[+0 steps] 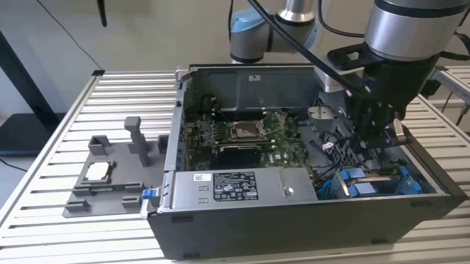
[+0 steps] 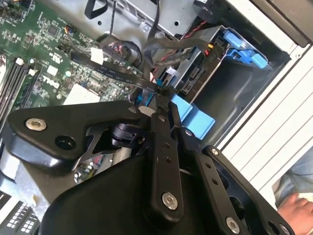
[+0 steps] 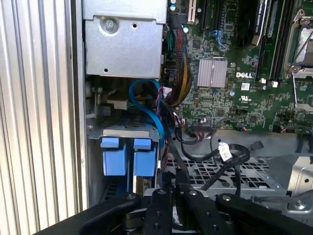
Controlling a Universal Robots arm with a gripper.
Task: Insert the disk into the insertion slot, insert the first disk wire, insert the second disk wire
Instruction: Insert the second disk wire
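An open computer case [image 1: 294, 220] is seen lying on a slatted metal table [image 1: 118, 88], with the gripper [image 1: 375, 144] lowered into its right half in the exterior view. The black fingers [image 2: 164, 147] are brought close together, and a flat black cable [image 2: 122, 73] is seen running right up to their tips in the second wrist view; it appears to be pinched there, though the contact itself is masked by the linkage. The disk [image 2: 203, 58] is already seated in the insertion slot [image 1: 378, 181] at the near right corner of the case, its blue carrier tabs [image 3: 127, 156] shown in the first wrist view just beside the fingertips. A light blue cable [image 3: 149, 105] and a bundle of coloured wires [image 3: 178, 73] are looped over the drive bay, crowding the space around the gripper. The green motherboard [image 1: 242, 132] is laid out in the middle of the case, and the grey power supply box [image 1: 235, 187] is set along the near wall. To the left of the case, a grey fixture [image 1: 110, 176] with upright posts is placed on the table. A person's hand [image 2: 296, 213] is caught at the edge of the second wrist view, beyond the case wall. A pale wall is seen behind the table.
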